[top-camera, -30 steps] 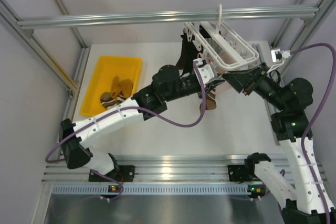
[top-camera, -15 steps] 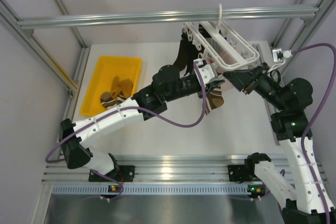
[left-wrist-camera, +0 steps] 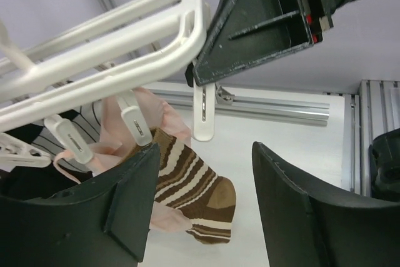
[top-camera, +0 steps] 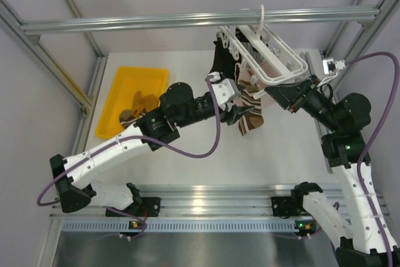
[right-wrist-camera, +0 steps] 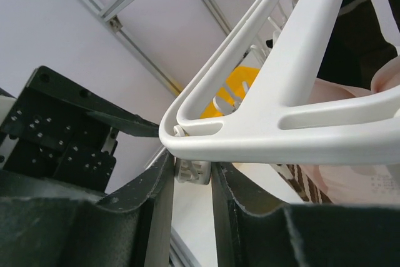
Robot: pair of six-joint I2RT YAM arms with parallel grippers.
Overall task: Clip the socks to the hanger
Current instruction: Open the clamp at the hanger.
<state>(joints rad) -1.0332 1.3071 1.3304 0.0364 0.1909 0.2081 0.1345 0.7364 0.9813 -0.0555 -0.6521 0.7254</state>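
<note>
- The white plastic rectangular hanger (top-camera: 270,54) hangs by its hook from the long aluminium bar (top-camera: 156,22) above the white table (top-camera: 275,154)
- A brown sock with cream stripes (left-wrist-camera: 190,182) dangles from one of its clips, with a pale pink sock (left-wrist-camera: 164,112) just behind it and a dark sock (top-camera: 219,60) at the frame's left end
- The left gripper (left-wrist-camera: 206,148) sits just beside the striped sock, fingers wide apart and grasping nothing
- The right gripper (right-wrist-camera: 190,164) is clenched on a small white clip (right-wrist-camera: 192,172) under the hanger's near corner
- More socks (top-camera: 140,109), mustard and brown, lie in the yellow plastic tray (top-camera: 134,70) at the table's left
</note>
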